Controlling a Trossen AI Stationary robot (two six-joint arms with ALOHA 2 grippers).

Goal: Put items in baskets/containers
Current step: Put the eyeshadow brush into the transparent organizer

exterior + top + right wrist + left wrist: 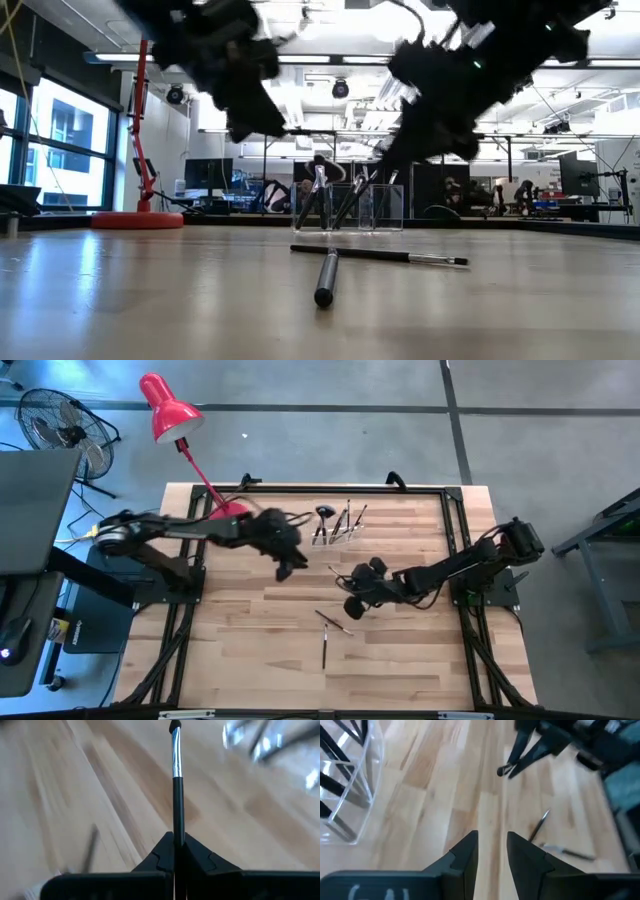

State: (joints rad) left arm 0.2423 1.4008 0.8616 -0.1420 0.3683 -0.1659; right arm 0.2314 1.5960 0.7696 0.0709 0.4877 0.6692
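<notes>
gripping a brush (176, 780), right hand (176, 842) clamped; left hand (491, 851) parted, empty.

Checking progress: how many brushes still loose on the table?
2: both brushes lie near the table's front centre. A third brush is in the right gripper; the rest stand in the clear holder.

Left gripper (491, 851) parted, right gripper (176, 851) clamped.

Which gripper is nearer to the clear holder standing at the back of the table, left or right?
Left, narrowly. The left gripper hangs open just beside the clear holder, toward the lamp side. The right gripper, shut on a brush, sits farther toward the table's front.
</notes>
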